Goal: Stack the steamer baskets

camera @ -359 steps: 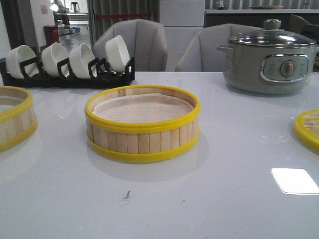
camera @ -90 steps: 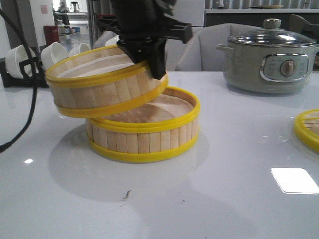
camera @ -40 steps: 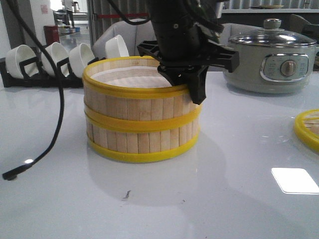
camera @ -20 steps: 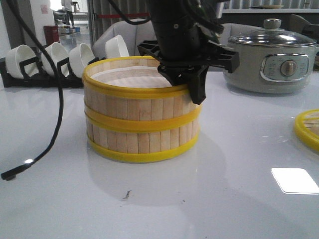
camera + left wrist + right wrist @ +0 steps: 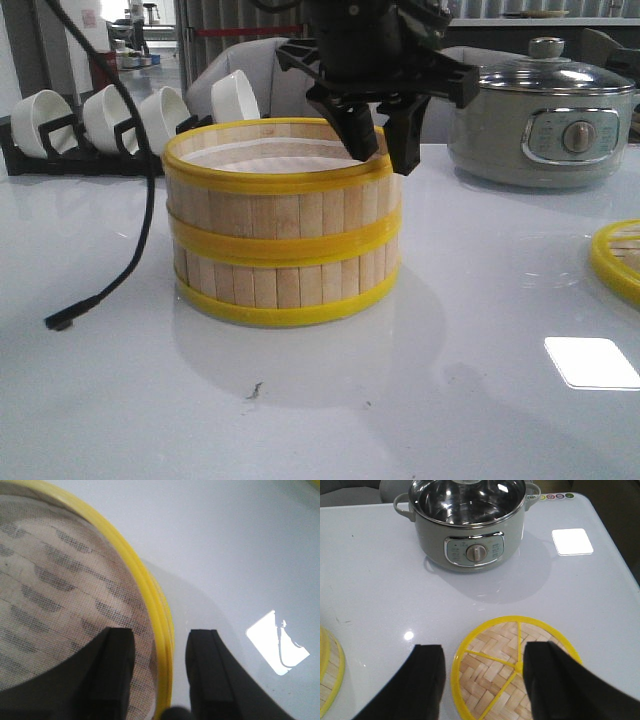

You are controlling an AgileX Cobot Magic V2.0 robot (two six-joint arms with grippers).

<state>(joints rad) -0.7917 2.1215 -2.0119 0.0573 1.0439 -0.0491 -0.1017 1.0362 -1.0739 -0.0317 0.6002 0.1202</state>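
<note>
While the two steamer baskets [image 5: 282, 225] sit stacked at the middle of the worktop [image 5: 480, 400], upper ring squarely on lower with yellow bands meeting, the relation that matters is at the top rim on the right side of the stack. The left pincer [image 5: 378, 135] hangs directly above that rim, one finger inside over the whitish liner [image 5: 60, 605] and the other outside; the left wrist view shows both fingers parted with the yellow rim between them and touching neither, so it is open and holds nothing. To my eye the arm points nearly straight down, so a plain lift looks enough to clear.

Farther right, the right pincer [image 5: 480, 680] is spread wide above a flat woven bamboo piece with a yellow rim [image 5: 517, 672], likely the lid. Beyond it stands the grey electric pot [image 5: 467, 522].
</note>
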